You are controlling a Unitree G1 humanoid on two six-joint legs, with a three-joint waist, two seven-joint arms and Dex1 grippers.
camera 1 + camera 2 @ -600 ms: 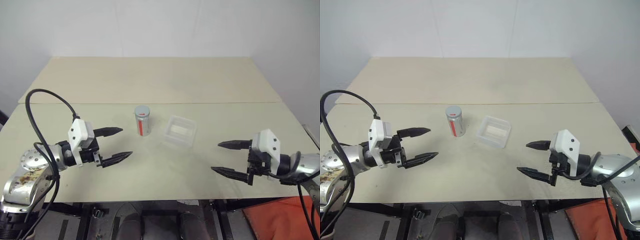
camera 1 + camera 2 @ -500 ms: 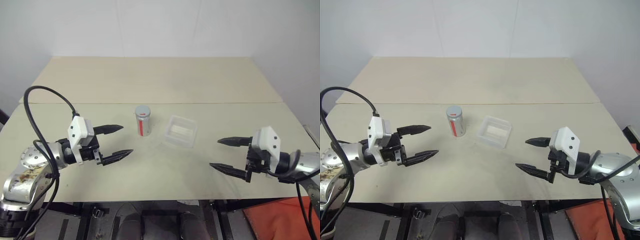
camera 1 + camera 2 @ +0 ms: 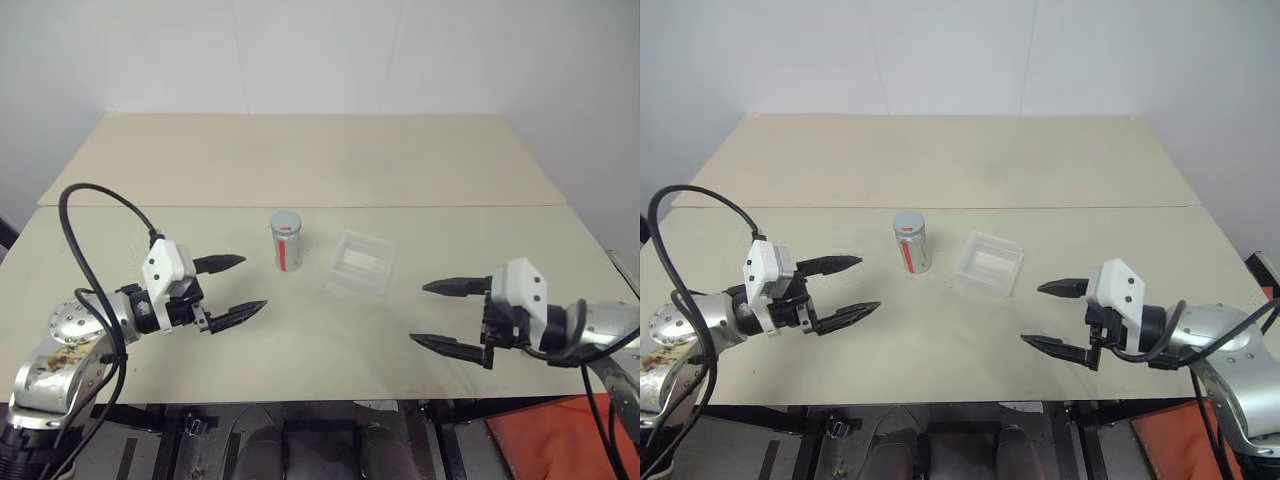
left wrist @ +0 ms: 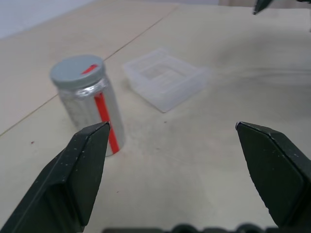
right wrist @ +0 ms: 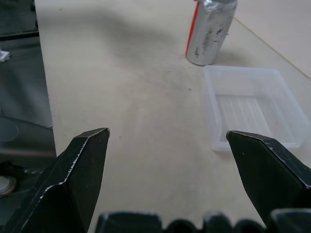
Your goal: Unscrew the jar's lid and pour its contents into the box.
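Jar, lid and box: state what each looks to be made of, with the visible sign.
The jar: probably metal or foil-wrapped, since its silvery wall glints and looks crinkled, with a red stripe down it. The lid: matte grey, likely plastic; flat and without shine. The box: clear plastic, as the tabletop shows through its ribbed floor and thin glossy walls.

Left gripper (image 3: pixel 230 287), right gripper (image 3: pixel 447 315): jaws wide, empty.

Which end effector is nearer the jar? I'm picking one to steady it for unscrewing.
Left. The left end effector, open, sits just to the robot's left of the jar. The right end effector, also open, is farther away, beyond the box.
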